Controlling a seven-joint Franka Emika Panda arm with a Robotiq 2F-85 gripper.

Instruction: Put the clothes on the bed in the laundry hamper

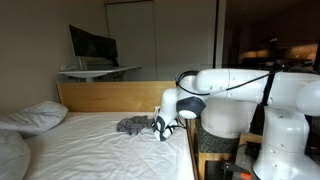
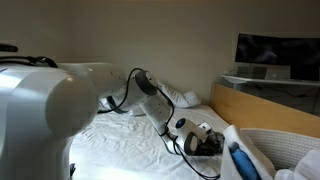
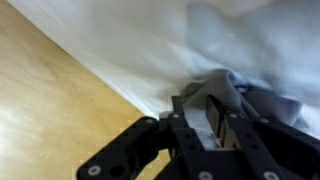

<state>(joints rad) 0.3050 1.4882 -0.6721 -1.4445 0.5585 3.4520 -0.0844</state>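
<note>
A: Exterior view?
B: Grey clothes [image 1: 130, 125] lay on the white sheet [image 1: 90, 145], at 9 o'clock from the end effector [image 1: 162, 127].
A: Exterior view with the hamper?
B: Hamper [image 2: 285, 150] sat at 4 o'clock from the end effector [image 2: 205, 140].
A: Wrist?
B: Fingers [image 3: 232, 130] were narrow, closing around the clothes [image 3: 225, 85]; the rest was bunched at 1 o'clock.
</note>
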